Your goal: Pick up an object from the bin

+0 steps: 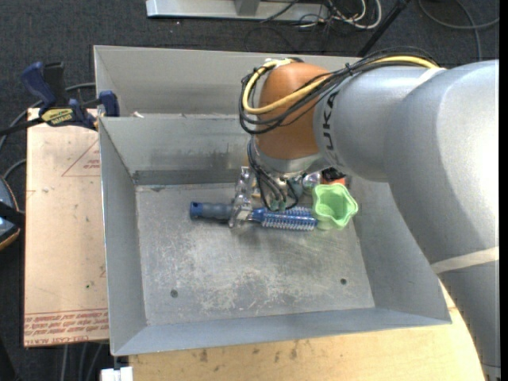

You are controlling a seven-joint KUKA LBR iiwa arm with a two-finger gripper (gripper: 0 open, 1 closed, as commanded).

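Two loose things lie plain to you in the grey metal bin (238,292): a blue brush (284,221) and a green cup (334,205) with a wavy rim. Both sit in the far half of the bin's floor, toward the right, close under the back wall. The brush lies flat on the floor and runs left to right. Its dark blue handle (208,211) points left and its paler bristled head lies on the right, ending just beside the green cup, perhaps touching it. The cup stands with its mouth up. Behind the cup a small red-orange scrap (338,182) peeks out; you cannot tell what it is.

Your arm (413,125) reaches in from the right, its silver bulk covering the bin's right wall. At the wrist you see the orange cover (290,109), with yellow and black cables (255,94) looped about it. Below that cover the claw (240,206) points down toward the bin floor and stands at the brush's middle, where the handle meets the head. It hangs low, at or just above the brush. Whether the claw is spread or pressed together you cannot tell from this angle, nor whether it has the brush pinched. Metal parts and dark wiring crowd the space under the cover and hide that part of the brush from you.
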